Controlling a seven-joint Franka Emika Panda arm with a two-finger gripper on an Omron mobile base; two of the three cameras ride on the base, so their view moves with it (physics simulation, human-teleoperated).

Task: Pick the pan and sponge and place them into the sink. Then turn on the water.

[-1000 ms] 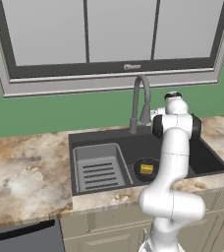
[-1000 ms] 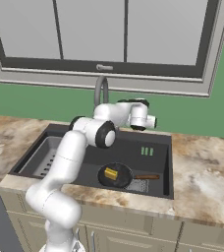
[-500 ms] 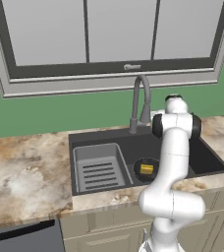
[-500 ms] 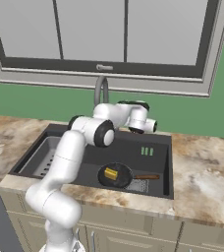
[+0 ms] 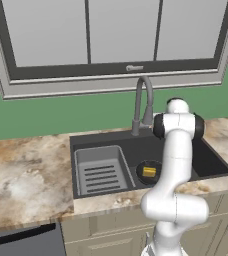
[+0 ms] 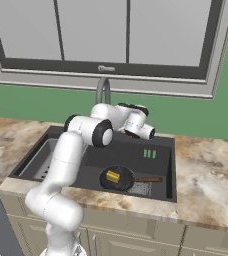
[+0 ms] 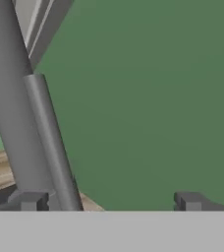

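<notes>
The pan [image 6: 117,178] lies on the floor of the sink [image 6: 167,176], toward the front and right of the middle, with the sponge [image 6: 113,176] resting inside it. The right base view shows the pan's brownish handle pointing right, above the square drain grate [image 6: 142,188]; in the left base view the arm hides the pan's handle and right edge, leaving most of its round body and the sponge [image 5: 149,172]. The grey rack [image 5: 100,170] fills the sink's left part. The faucet [image 5: 142,103] rises behind the basin. The gripper [image 7: 109,201] is released, its fingertips spread wide with nothing between them; the hand view shows the faucet's lever [image 7: 50,142] just beside the left tip, against the green wall [image 7: 153,98].
</notes>
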